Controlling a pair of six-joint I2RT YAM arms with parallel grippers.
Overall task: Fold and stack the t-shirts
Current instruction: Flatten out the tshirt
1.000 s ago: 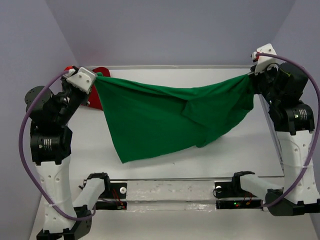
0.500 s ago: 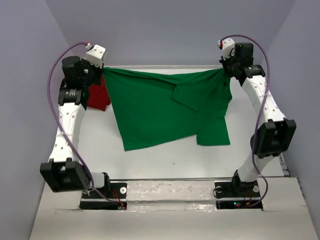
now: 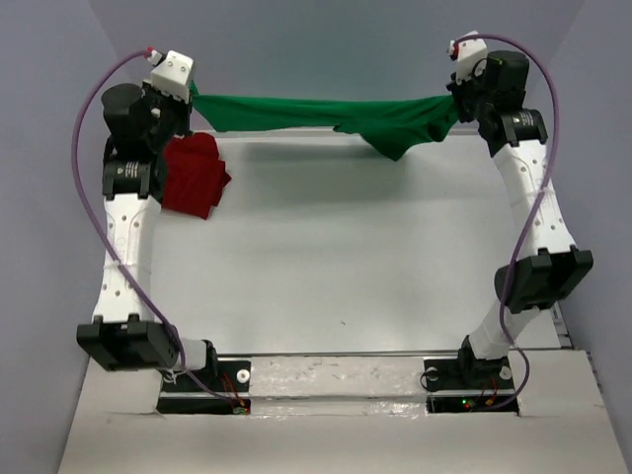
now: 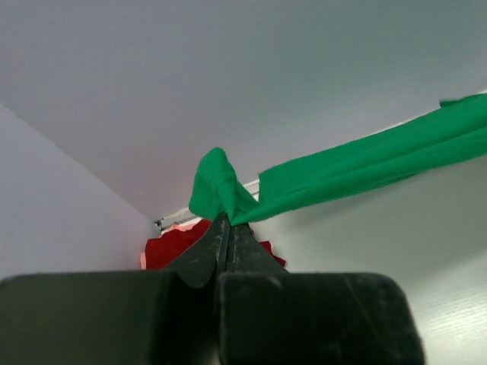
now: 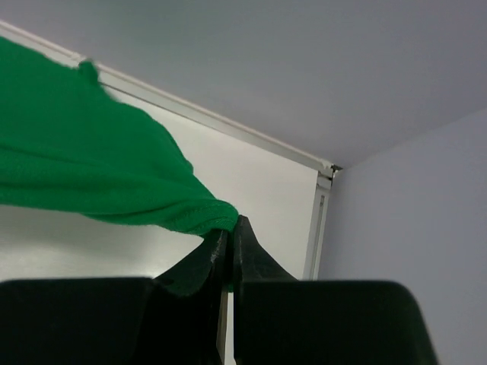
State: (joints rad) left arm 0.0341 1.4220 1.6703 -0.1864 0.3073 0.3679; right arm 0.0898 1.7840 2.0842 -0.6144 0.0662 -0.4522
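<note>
Jaws clamped tight, the left gripper [image 3: 191, 94] and right gripper [image 3: 456, 99] each pinch an end of the green t-shirt [image 3: 326, 111], stretched as a band over the table's [image 3: 346, 257] far edge. The red t-shirt [image 3: 193, 176] lies crumpled near the left gripper.

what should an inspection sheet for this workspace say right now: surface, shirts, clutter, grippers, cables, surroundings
surface: white table, with only the red t-shirt lying on it
job's things: green t-shirt stretched in the air along the far edge, unfolded; red t-shirt in a compact bundle at far left
clutter: nothing seen
grippers: left gripper shut on one end of the green t-shirt; right gripper shut on the other end
cables: left purple cable and right purple cable loop freely off the arms
surroundings: plain grey walls on three sides
</note>
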